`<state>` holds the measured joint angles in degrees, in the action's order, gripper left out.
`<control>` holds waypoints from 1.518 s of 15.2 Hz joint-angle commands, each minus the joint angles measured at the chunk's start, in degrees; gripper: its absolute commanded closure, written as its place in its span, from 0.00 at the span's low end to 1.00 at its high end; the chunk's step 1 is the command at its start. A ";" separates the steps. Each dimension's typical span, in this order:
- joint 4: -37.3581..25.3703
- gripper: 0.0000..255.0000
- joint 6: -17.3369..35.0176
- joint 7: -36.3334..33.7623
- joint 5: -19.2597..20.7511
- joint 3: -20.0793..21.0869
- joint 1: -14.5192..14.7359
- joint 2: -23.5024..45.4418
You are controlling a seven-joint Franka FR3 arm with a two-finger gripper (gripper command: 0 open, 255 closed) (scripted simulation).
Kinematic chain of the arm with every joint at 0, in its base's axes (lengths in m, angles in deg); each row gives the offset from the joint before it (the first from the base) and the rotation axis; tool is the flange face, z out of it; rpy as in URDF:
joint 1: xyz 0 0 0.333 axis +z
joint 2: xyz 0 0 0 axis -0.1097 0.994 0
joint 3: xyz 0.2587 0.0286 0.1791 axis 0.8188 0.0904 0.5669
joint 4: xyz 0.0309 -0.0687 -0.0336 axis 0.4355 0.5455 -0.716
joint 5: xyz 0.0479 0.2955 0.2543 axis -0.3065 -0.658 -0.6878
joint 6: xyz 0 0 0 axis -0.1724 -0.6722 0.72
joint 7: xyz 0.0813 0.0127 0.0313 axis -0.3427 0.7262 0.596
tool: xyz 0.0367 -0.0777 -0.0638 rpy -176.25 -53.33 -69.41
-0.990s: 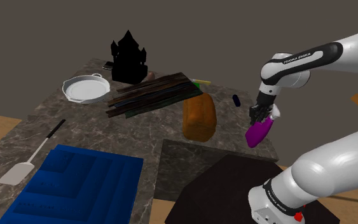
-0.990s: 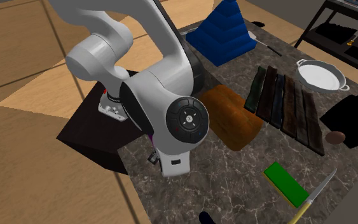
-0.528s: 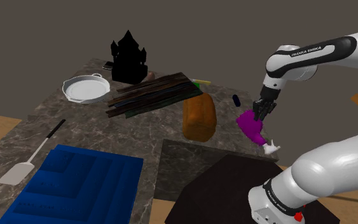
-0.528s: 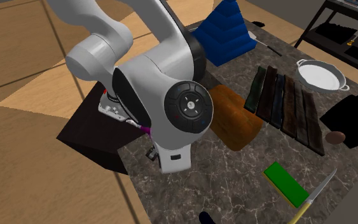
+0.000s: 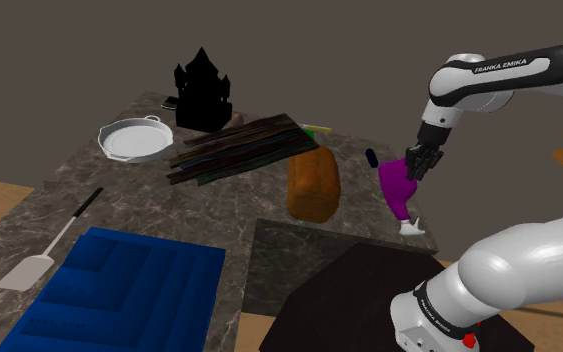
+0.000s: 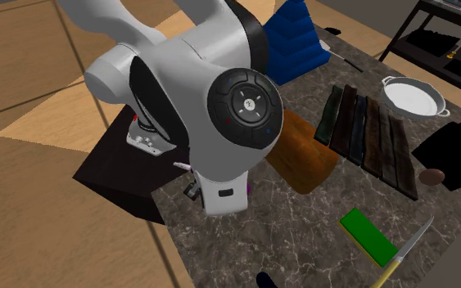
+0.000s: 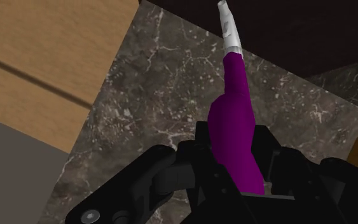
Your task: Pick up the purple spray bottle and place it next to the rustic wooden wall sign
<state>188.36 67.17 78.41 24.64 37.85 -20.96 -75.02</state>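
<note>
My gripper is shut on a purple spray bottle and holds it in the air over the marble table's near right corner, in the shoulder view. The bottle hangs from the fingers with its white nozzle pointing down. In the wrist view the purple bottle runs out from between the black fingers of the gripper, nozzle farthest away. The wall sign, a set of dark wooden planks, lies flat on the table's far middle, well to the left of the gripper. The same sign shows in the second exterior view.
A brown loaf-shaped block lies between sign and gripper, a small dark blue item beside it. A white pan, a black ornament, a spatula and a blue stepped pyramid occupy the left. A green block lies near the sign.
The held bottle has swung over, from nozzle up to nozzle down. The gripper has risen and drifted slightly right in the shoulder view.
</note>
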 commanded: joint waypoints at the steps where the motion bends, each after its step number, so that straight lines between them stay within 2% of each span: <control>1: -0.96 1.00 -1.67 -0.08 0.05 0.19 -0.04 -0.70; 23: -14.26 1.00 -19.58 -0.78 -0.45 2.54 0.19 -5.42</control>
<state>174.90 48.37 77.65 24.28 40.29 -20.82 -80.48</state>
